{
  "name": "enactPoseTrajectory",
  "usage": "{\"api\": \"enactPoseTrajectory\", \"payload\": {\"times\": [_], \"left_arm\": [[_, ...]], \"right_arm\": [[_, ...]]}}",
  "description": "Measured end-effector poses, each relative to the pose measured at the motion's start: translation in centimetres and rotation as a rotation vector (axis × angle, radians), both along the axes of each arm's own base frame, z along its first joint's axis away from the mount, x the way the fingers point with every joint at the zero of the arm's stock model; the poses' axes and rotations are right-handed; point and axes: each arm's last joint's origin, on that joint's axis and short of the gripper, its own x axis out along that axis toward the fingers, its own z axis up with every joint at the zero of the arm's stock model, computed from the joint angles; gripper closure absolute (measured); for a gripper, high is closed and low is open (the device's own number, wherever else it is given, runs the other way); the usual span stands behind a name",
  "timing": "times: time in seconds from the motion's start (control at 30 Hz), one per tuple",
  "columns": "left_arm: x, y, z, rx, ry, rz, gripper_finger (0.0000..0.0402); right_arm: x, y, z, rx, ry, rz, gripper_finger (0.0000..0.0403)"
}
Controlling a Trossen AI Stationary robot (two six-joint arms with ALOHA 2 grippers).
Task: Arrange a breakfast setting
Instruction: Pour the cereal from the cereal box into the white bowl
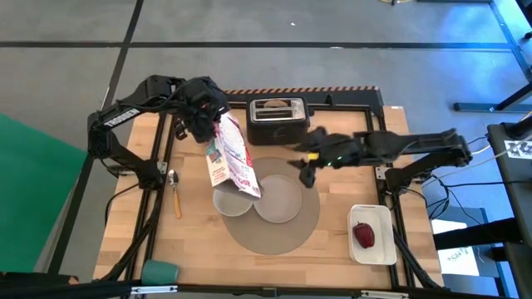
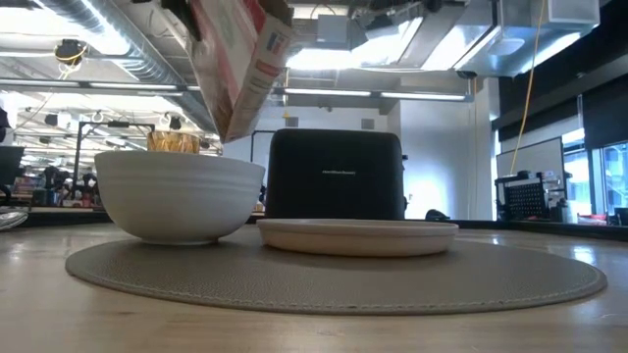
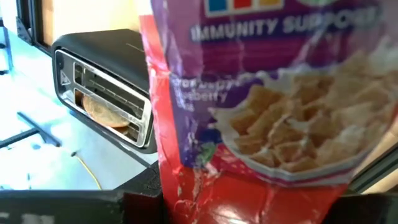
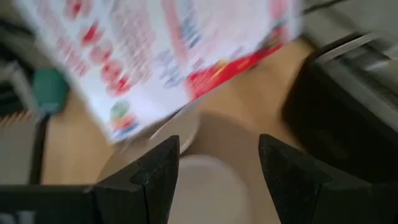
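White bowl (image 1: 232, 199) beneath one cereal box (image 1: 230, 156) clamped in left jaws (image 1: 202, 124); right jaws (image 1: 308, 173) apart.

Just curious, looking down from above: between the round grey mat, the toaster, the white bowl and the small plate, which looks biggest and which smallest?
1. Grey mat, clearly largest.
2. Toaster.
3. Small plate, close to the toaster.
4. White bowl, partly hidden by the cereal box held in the left gripper, so this rank is unsure.

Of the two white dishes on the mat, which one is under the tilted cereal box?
The bowl, on the mat's left side. The cereal box in the left gripper hangs over it; the plate beside it is uncovered.
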Motion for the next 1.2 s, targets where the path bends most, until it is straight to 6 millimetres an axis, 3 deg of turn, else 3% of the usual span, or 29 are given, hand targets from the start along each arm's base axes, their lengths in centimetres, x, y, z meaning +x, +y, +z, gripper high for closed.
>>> {"api": "enactPoseTrajectory", "payload": {"times": [0.3, 0.7, 0.97, 1.2], "left_arm": [[0.3, 0.9, -0.4, 0.022, 0.021, -0.017, 0.0243], [1.1, 1.3, -2.5, 0.058, 0.096, -0.042, 0.0243], [1.3, 1.5, -3.2, 0.092, 0.124, -0.07, 0.0243], [1.5, 1.1, -3.1, 0.125, 0.14, -0.151, 0.0243]], "right_arm": [[4.3, 0.8, -2.6, 0.019, -0.014, 0.176, 0.0194], [9.7, 0.6, -7.7, -0.019, -0.013, 0.184, 0.0194], [11.8, 0.8, -10.5, -0.019, -0.001, 0.182, 0.0194], [12.6, 0.8, -11.7, -0.036, -0.001, 0.151, 0.0194]]}}
